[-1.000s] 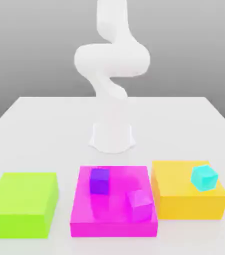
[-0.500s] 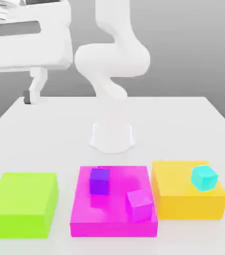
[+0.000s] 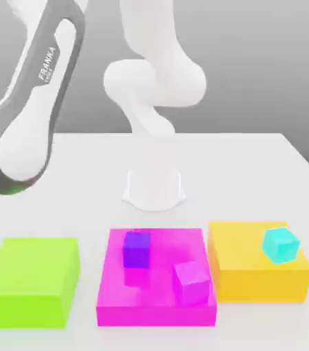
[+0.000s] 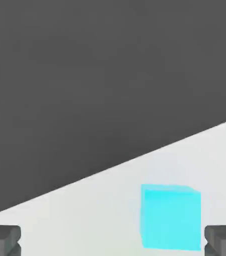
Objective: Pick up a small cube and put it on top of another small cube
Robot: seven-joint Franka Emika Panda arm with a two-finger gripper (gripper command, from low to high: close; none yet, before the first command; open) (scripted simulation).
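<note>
Three small cubes show in the exterior view. A purple cube [image 3: 136, 248] and a pink cube [image 3: 192, 282] rest on the magenta platform [image 3: 155, 305]. A cyan cube [image 3: 280, 245] sits on the orange platform [image 3: 260, 281]. A thick white and grey arm link [image 3: 32, 110] hangs in the foreground at the exterior view's left, well apart from the cubes. In the hand view my gripper [image 4: 112, 241] is open, its dark fingertips [image 4: 2, 240] far apart with nothing between them. A cyan block [image 4: 171, 216] lies on the white table ahead of the hand.
A green platform [image 3: 33, 277] stands at the exterior view's left, its near-left corner clear of the arm link. The robot's white base [image 3: 153, 188] rises behind the three platforms. The white table [image 3: 253, 171] ends in a far edge against a grey background.
The arm has swung through the exterior view's left: the hand seen half a second ago is gone and a large link now hangs there. The cubes have not moved.
</note>
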